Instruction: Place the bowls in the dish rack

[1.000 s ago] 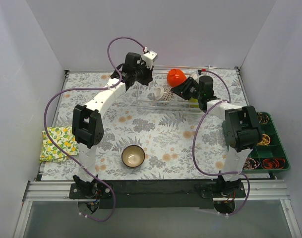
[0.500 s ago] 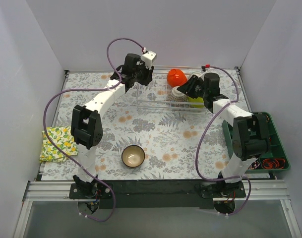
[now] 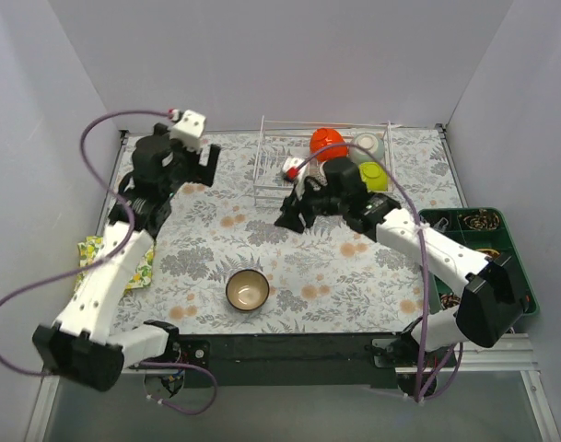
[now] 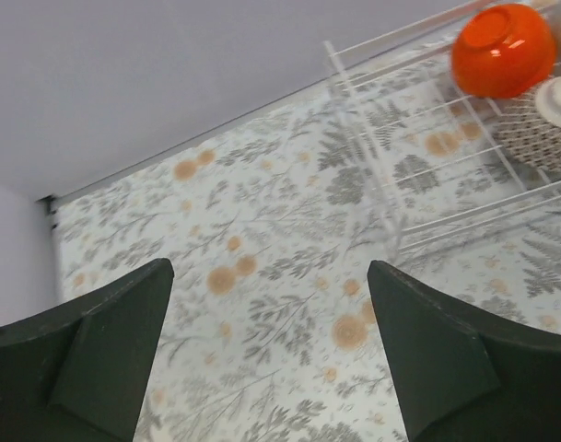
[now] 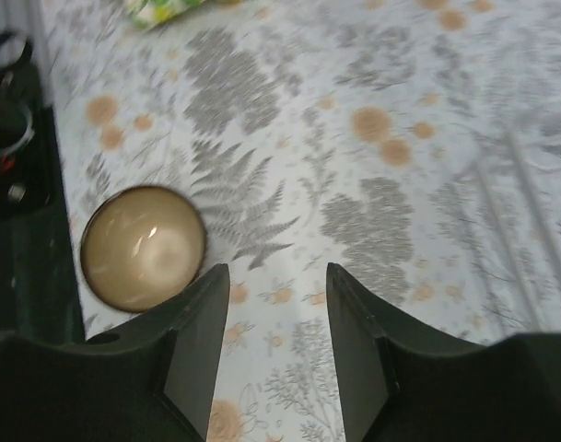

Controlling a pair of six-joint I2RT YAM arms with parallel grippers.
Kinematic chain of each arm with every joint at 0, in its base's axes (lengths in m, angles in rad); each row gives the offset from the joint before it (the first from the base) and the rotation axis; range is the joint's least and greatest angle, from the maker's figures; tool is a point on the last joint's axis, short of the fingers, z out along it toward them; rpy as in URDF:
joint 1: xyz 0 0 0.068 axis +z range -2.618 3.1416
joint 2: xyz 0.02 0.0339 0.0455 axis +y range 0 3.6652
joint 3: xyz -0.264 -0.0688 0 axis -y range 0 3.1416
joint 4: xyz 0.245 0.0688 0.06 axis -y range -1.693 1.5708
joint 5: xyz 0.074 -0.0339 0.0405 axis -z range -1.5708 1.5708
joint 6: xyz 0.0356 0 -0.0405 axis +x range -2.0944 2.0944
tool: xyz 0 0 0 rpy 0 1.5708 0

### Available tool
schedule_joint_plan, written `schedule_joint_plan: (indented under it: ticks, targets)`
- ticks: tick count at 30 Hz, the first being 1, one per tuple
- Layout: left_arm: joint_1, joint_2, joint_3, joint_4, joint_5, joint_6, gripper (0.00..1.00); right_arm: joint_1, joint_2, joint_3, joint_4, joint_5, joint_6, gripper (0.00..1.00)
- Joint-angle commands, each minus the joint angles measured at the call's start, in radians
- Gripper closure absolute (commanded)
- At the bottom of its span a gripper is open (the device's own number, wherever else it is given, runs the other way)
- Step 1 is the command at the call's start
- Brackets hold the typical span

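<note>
Right tool (image 5: pixel 275 276) was spread, empty, over the bench (image 5: pixel 418 193), brown bowl (image 5: pixel 143 249) at 8 o'clock; left tool (image 4: pixel 269 276) gaped wide, empty, rack (image 4: pixel 446 175) at 2 o'clock.

Desk (image 3: pixel 289 249) covered by pale sheet printed with grey ferns and orange blossoms. Lemon-print cloth (image 3: pixel 89 253), yellow and green, lies at left edge of desk, partly hidden. Dark green compartmented tray (image 3: pixel 443 219) sits at right edge, near half partly hidden; its compartments hold small coiled items (image 3: pixel 487 219), brownish and orange, too small to tell apart. Black strip (image 3: pixel 298 345) runs along near edge of desk. Plain pale grey walls (image 3: pixel 354 55) enclose left, far and right sides.
</note>
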Motion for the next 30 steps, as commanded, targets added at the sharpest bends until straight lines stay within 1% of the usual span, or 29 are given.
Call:
schedule_joint_plan:
  ticks: [1,2,4,5,6,7,9,12,16,23,24,25,27,30]
  targets:
    - [0.111,-0.239,-0.184,-0.164,0.013,0.025,0.11,0.185,-0.005,0.018,-0.267,0.043,-0.355,0.45]
    - [0.112,-0.328,-0.213,-0.192,0.004,0.034,0.10,0.258,-0.002,0.011,-0.296,0.076,-0.448,0.46]
    - [0.126,-0.416,-0.271,-0.278,0.010,0.030,0.09,0.327,0.005,0.004,-0.319,0.119,-0.531,0.45]
    - [0.144,-0.454,-0.285,-0.301,0.022,0.010,0.10,0.387,0.025,0.007,-0.342,0.160,-0.584,0.45]
    - [0.187,-0.528,-0.300,-0.321,0.031,-0.002,0.10,0.409,0.036,0.012,-0.351,0.172,-0.611,0.44]
    - [0.201,-0.559,-0.320,-0.353,0.028,-0.011,0.09,0.449,0.047,0.018,-0.359,0.182,-0.631,0.44]
    - [0.229,-0.628,-0.334,-0.388,0.024,-0.025,0.08,0.478,0.080,0.038,-0.383,0.210,-0.694,0.44]
    - [0.258,-0.678,-0.337,-0.444,0.004,-0.039,0.06,0.545,0.129,0.055,-0.414,0.231,-0.789,0.44]
    - [0.281,-0.688,-0.316,-0.458,0.019,-0.053,0.06,0.608,0.183,0.066,-0.413,0.268,-0.811,0.44]
    - [0.312,-0.703,-0.310,-0.451,0.033,-0.085,0.06,0.653,0.239,0.058,-0.399,0.296,-0.837,0.46]
    - [0.313,-0.706,-0.308,-0.455,0.033,-0.088,0.06,0.656,0.242,0.053,-0.396,0.297,-0.840,0.48]
    - [0.316,-0.708,-0.308,-0.456,0.063,-0.093,0.06,0.662,0.245,0.055,-0.394,0.304,-0.840,0.51]
    - [0.321,-0.712,-0.305,-0.459,0.076,-0.093,0.06,0.668,0.251,0.050,-0.382,0.310,-0.840,0.52]
    - [0.319,-0.708,-0.301,-0.459,0.082,-0.096,0.06,0.679,0.258,0.046,-0.362,0.327,-0.840,0.59]
